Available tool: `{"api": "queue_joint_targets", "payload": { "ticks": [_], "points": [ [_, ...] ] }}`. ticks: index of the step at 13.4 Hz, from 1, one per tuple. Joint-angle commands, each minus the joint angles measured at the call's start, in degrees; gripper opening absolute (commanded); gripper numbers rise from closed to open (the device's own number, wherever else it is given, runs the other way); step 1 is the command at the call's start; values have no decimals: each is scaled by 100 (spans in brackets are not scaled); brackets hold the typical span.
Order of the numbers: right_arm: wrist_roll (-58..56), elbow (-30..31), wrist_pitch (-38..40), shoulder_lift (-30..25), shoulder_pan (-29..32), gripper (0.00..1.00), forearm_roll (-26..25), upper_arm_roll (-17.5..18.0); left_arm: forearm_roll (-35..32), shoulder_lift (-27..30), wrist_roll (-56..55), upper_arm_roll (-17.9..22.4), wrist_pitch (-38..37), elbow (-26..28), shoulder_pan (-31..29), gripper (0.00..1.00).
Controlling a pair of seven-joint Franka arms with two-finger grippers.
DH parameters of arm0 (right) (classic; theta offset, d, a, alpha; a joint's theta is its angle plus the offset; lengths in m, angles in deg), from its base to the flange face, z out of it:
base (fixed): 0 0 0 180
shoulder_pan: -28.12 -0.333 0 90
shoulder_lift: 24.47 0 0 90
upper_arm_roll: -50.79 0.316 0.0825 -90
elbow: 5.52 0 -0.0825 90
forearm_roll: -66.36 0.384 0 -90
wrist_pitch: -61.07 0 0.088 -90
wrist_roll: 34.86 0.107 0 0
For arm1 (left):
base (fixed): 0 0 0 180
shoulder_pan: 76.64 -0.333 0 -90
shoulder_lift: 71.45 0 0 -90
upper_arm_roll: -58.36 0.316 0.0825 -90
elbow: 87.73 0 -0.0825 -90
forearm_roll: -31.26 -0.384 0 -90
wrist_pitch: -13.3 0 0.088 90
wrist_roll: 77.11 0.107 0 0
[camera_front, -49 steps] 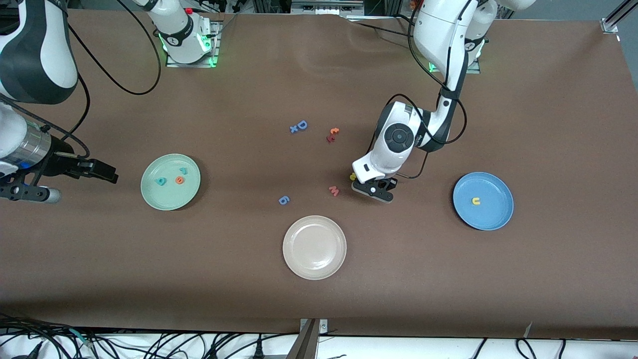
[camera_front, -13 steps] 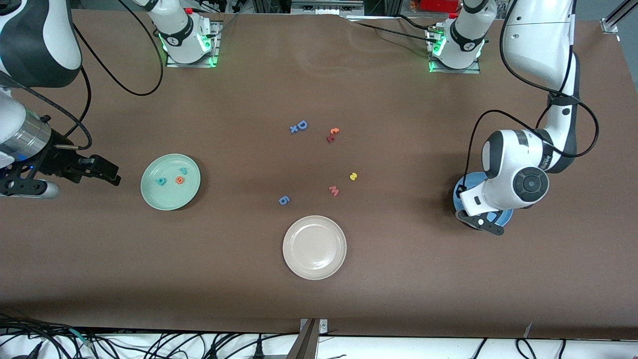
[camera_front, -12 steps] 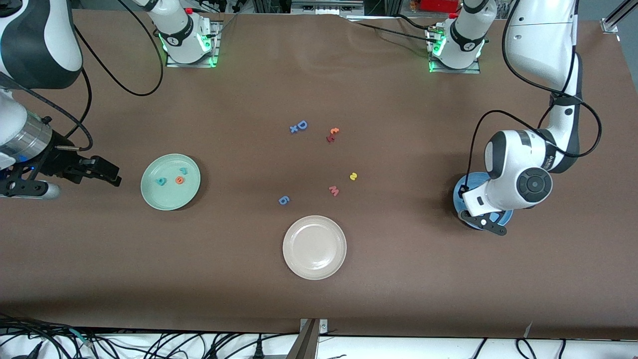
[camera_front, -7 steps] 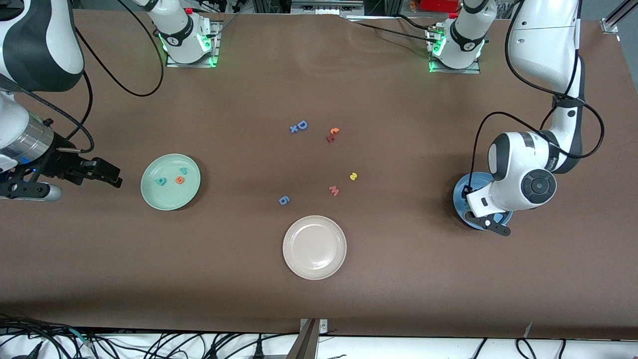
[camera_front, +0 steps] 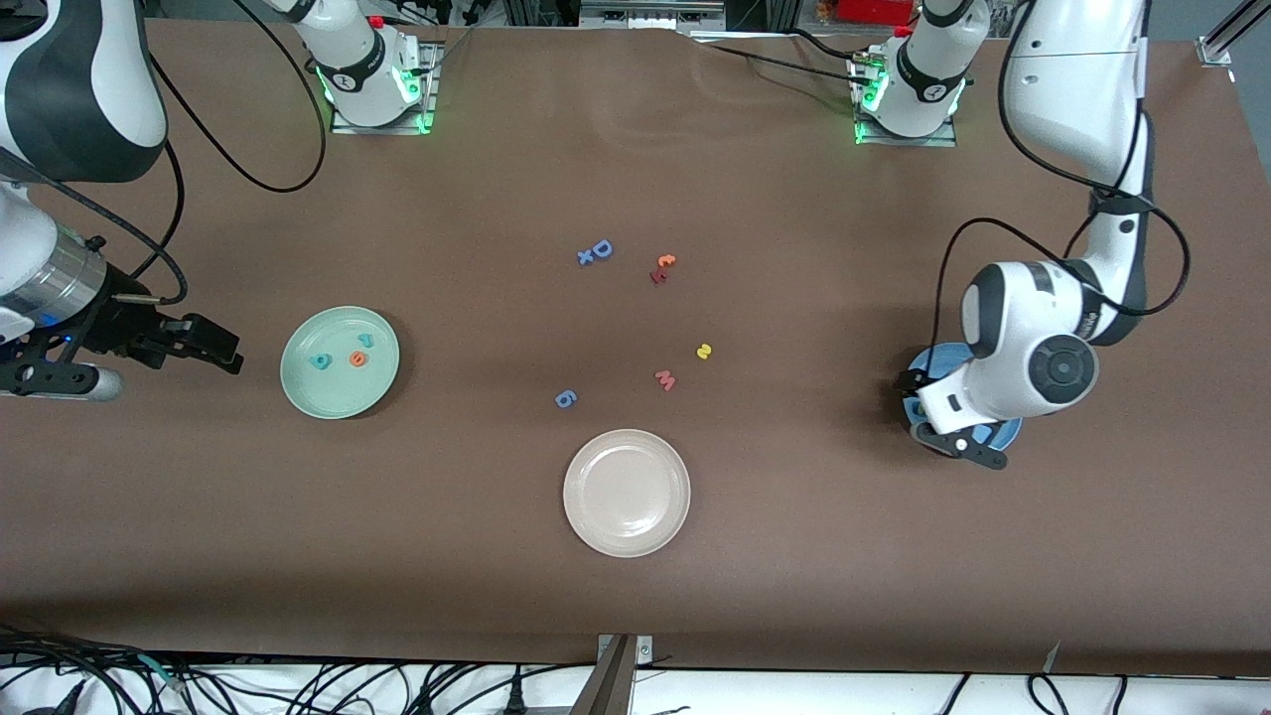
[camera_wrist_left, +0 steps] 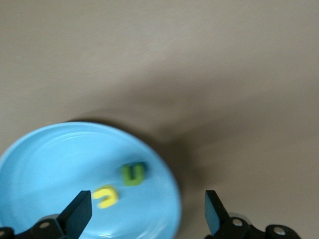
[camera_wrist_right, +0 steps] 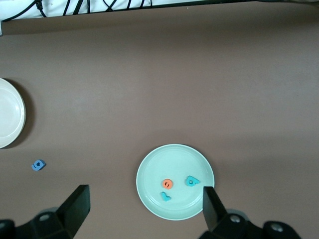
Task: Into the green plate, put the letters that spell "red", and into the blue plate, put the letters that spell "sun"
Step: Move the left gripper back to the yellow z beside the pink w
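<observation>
Letters for "sun": green n (camera_wrist_left: 133, 173) and yellow u (camera_wrist_left: 105, 195) lie side by side in the blue plate (camera_wrist_left: 45, 164), between the left gripper's fingers (camera_wrist_left: 75, 215) as its wrist view shows them; yellow s (camera_front: 704, 351) lies on the table (camera_front: 794, 556), well apart from those fingers, toward the middle.
Letters for "red": teal d (camera_wrist_right: 192, 181), orange e (camera_wrist_right: 168, 184) and small r (camera_wrist_right: 166, 196) all sit in the green plate (camera_wrist_right: 149, 169). That word looks done.
Left gripper (camera_wrist_left: 144, 219): over the blue plate, fingers spread wide, nothing between them.
Right gripper (camera_front: 189, 341): waits beside the green plate at its own arm's end of the table, fingers wide, empty.
Step in hand, judged: clearing off the plate after the n.
Doing it well: rise straight up before swinging toward the s, so no fingertip clips the rim or nudges the n and u.
Watch: pink w (camera_front: 665, 379) lies just beside the s; straddle the s alone.
</observation>
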Motion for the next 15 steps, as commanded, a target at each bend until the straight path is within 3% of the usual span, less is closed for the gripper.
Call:
{"api": "queue_joint_targets", "payload": {
  "ticks": [1, 4, 11, 15],
  "points": [
    [28, -139, 15, 38, 4, 100, -40, -1, 93, 78, -1079, 56, -11, 16, 600, 100],
    [29, -139, 15, 38, 12, 100, -40, -1, 50, -1, -2250, 39, 50, -11, 1207, 100],
    [64, -139, 15, 47, 4, 100, -31, -1, 111, -176, -3394, 65, 533, -37, 1963, 100],
    [29, -139, 15, 47, 4, 100, -40, -1, 1198, -317, -3589, 372, 885, -37, 2534, 100]
  ]
}}
